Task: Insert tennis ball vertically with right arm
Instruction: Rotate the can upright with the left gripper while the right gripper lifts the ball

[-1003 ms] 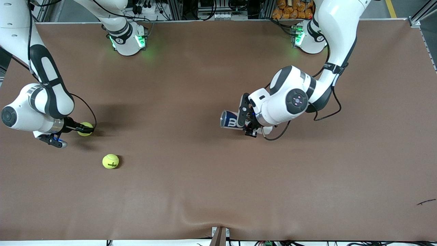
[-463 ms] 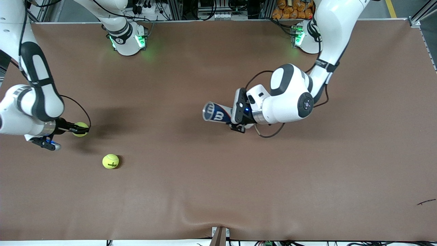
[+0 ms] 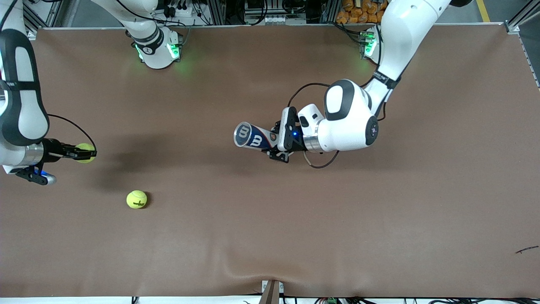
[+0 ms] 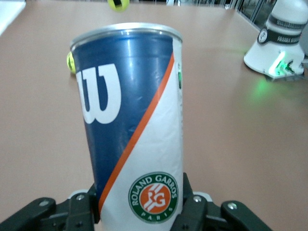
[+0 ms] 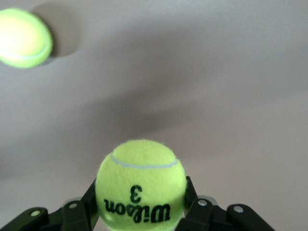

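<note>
- Over the right arm's end of the brown surface point(image 3: 379, 219), the right gripper point(image 3: 84, 153) hangs in the air with its jaws clenched on a tennis ball point(image 3: 85, 153).
- From the right wrist view, that ball point(image 5: 140, 185) sits squarely between the two fingers point(image 5: 192, 199), its black print facing the camera.
- On the surface lies a second ball point(image 3: 136, 199), loose and well apart from both grippers, nearer to the front camera than the spot under the held ball.
- Over the middle of the surface, the left gripper point(image 3: 276, 145) has its jaws grasping a can point(image 3: 252, 138) by its base end.
- The can is tilted, about halfway between level and upright, its open mouth turned toward the right arm's end.
- From the left wrist view, the can point(image 4: 130, 120) is blue and white with an orange stripe.
</note>
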Controlling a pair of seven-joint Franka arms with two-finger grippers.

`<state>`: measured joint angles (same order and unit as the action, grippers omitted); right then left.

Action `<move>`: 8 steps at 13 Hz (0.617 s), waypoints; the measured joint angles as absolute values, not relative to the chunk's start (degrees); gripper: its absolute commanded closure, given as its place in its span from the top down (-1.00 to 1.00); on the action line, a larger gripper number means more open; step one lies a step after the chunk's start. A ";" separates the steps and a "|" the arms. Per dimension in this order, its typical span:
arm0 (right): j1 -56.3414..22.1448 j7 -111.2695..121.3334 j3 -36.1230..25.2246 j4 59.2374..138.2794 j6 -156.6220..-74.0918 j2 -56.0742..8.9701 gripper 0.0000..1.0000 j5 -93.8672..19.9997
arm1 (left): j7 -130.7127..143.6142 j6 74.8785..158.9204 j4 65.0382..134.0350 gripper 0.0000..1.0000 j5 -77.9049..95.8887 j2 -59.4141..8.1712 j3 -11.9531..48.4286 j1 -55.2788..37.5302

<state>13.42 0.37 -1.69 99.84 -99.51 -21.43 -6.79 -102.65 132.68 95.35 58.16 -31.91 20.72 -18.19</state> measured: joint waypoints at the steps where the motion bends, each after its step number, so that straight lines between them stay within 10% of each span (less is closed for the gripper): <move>1: 12.63 -0.79 -1.37 98.74 -97.19 -20.57 0.36 -7.20 | -109.11 132.81 95.44 0.21 64.50 -32.92 20.75 -18.36; 8: -1.68 -22.21 -0.67 84.14 -84.94 -18.21 0.36 -13.08 | -150.52 129.06 96.45 0.23 95.59 -42.79 22.69 -18.87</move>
